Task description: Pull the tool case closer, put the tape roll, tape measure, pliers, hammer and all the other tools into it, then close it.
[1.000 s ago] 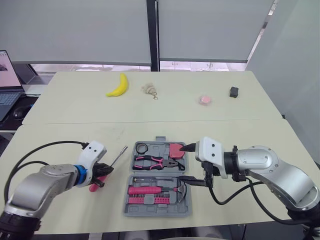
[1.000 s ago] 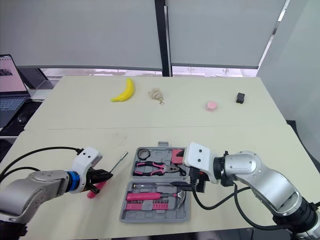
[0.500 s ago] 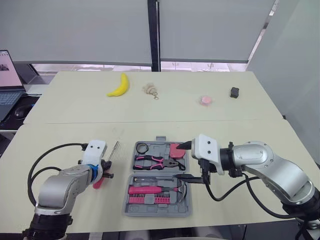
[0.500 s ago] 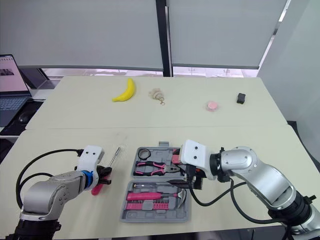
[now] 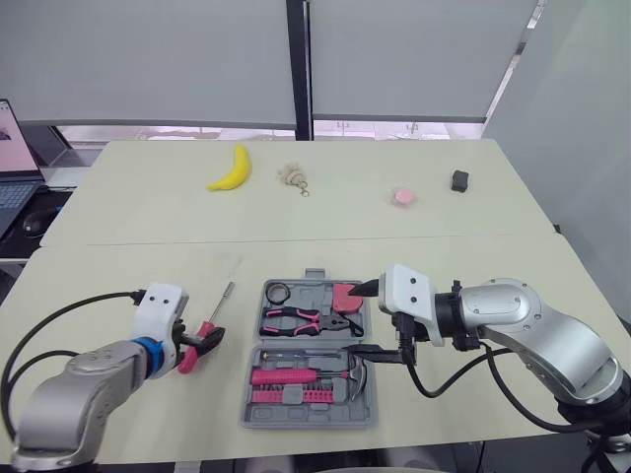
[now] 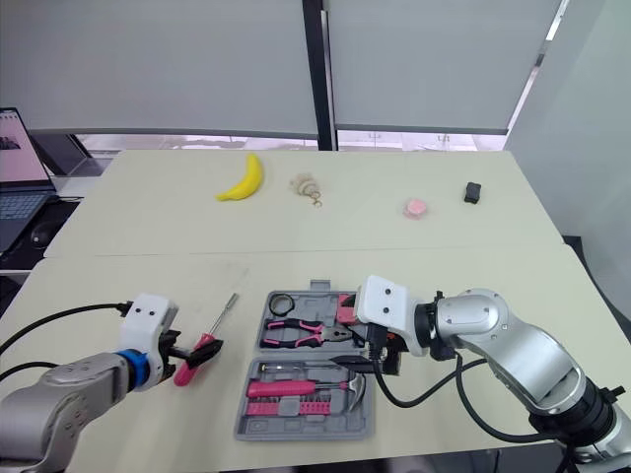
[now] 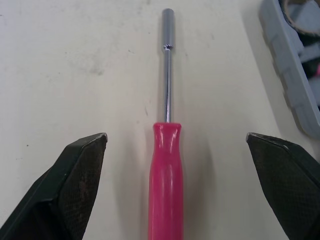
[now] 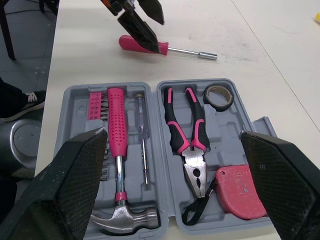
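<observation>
**Case.** The case (image 5: pixel 306 421) lies open and flat near the middle of the desk's (image 5: pixel 128 256) near edge, within reach of both arms. Its far half holds the tape roll (image 5: pixel 279 291), pliers (image 5: pixel 311 317) and tape measure (image 5: pixel 347 296). Its near half holds the hammer (image 5: pixel 296 374), a bit strip and a thin driver, each in a moulded recess.

**Loose tool.** A pink-handled screwdriver (image 7: pixel 166 175) lies on the desk just beside the case's left edge, with its shaft pointing toward the far edge. It appears to be the last tool outside the case.

**Left gripper.** The left gripper (image 7: pixel 175 136) is spread wide, with one finger on each side of the handle and neither touching it. This alignment suits a grasp across the handle, the thickest part.

**Right gripper.** The right gripper (image 5: pixel 355 320) is also spread wide and carries nothing. It hangs at the case's right edge, probably to steady the case or to fold it shut later.
</observation>
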Tool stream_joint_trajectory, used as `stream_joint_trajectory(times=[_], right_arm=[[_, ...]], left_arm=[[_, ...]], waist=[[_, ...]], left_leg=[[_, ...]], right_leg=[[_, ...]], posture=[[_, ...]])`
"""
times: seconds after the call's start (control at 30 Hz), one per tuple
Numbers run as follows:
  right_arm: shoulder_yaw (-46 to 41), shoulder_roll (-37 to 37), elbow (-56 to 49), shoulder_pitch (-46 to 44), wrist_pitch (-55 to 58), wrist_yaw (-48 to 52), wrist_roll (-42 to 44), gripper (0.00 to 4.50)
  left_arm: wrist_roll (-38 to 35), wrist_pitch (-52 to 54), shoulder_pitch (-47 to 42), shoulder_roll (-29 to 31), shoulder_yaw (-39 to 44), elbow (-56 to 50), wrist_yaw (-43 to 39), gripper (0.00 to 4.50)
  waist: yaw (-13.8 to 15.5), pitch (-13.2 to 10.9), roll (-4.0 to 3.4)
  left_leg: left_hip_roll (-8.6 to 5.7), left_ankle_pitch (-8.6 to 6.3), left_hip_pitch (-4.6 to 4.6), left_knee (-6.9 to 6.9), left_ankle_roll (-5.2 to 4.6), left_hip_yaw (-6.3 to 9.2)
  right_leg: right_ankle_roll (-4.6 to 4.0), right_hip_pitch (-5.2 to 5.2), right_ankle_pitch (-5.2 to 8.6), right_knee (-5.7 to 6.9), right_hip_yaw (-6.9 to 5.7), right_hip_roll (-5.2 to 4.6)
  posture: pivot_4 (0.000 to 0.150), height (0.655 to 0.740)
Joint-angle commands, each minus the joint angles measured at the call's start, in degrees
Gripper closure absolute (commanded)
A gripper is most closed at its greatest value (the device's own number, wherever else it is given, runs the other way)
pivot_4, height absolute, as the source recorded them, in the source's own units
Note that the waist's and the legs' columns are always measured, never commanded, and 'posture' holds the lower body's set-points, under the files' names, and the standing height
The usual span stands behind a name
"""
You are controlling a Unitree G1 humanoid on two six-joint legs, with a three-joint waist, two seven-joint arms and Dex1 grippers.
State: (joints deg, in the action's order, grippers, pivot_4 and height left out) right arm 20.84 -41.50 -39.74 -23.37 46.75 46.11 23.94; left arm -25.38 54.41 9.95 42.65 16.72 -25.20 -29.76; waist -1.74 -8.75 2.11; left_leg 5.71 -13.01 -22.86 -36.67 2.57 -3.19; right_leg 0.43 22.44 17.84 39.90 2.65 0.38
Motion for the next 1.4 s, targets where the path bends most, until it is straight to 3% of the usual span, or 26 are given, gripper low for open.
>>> stream_joint_trajectory(times=[0.03, 0.2, 0.47, 0.67, 0.87, 1.4], right_arm=[[-0.9, 0.8, -1.9, 0.2, -1.5, -1.0, -0.8, 0.0], [0.1, 1.8, -1.8, 1.0, -2.4, -2.3, -2.3, 0.0], [0.9, 3.2, -1.5, 1.4, -2.7, -2.9, -3.4, 0.0], [1.9, 4.3, -0.1, 1.2, -4.6, -3.2, -5.7, 0.0], [3.4, 6.5, 1.8, 1.5, -6.5, -3.7, -8.1, 0.0], [3.9, 8.2, 2.6, 1.2, -6.3, -3.4, -9.3, 0.0]], left_arm=[[-0.1, -13.7, 2.5, 1.0, 3.3, 6.3, -10.3, 0.01], [1.0, -21.6, 2.9, 0.1, 1.4, 12.6, -14.6, 0.01], [5.5, -20.1, -2.2, -3.7, -3.1, 15.0, -6.9, 0.01], [5.3, -22.0, -3.3, -5.6, -2.8, 17.7, -7.2, 0.01], [4.2, -25.4, -0.3, -3.8, -1.3, 18.9, -12.8, 0.01], [7.5, -19.8, -2.8, -2.1, -2.7, 18.8, -8.6, 0.01]], waist=[[0.0, 0.0, 0.0], [0.1, 0.0, 0.02], [0.1, 0.0, 0.08], [-0.2, 0.0, 0.09], [-0.1, 0.0, 0.1], [-0.1, 0.0, 0.1]], left_leg=[[-0.01, 0.0, 0.0, 0.0, 0.0, -0.01], [-0.02, 0.0, -0.09, 0.07, 0.0, -0.09], [-0.04, 0.0, -0.1, 0.25, 0.0, -0.07], [-0.03, 0.0, -0.06, 0.47, 0.0, -0.08], [-0.02, 0.0, -0.11, 0.62, 0.0, -0.09], [-0.03, 0.0, -0.11, 0.62, 0.0, -0.11]], right_leg=[[-0.07, 0.0, 0.04, -0.01, -0.01, -0.03], [-0.23, 0.17, 0.14, -0.02, -0.03, -0.1], [-0.12, 0.2, 0.09, -0.03, -0.05, -0.03], [-0.12, 0.26, 0.09, -0.03, 0.0, 0.06], [-0.15, 0.39, 0.11, -0.04, -0.01, 0.07], [-0.15, 0.42, 0.12, -0.03, -0.01, 0.13]], posture=[[0.15, 0.74], [0.15, 0.74], [0.15, 0.74], [0.15, 0.74], [0.15, 0.74], [0.15, 0.74]])
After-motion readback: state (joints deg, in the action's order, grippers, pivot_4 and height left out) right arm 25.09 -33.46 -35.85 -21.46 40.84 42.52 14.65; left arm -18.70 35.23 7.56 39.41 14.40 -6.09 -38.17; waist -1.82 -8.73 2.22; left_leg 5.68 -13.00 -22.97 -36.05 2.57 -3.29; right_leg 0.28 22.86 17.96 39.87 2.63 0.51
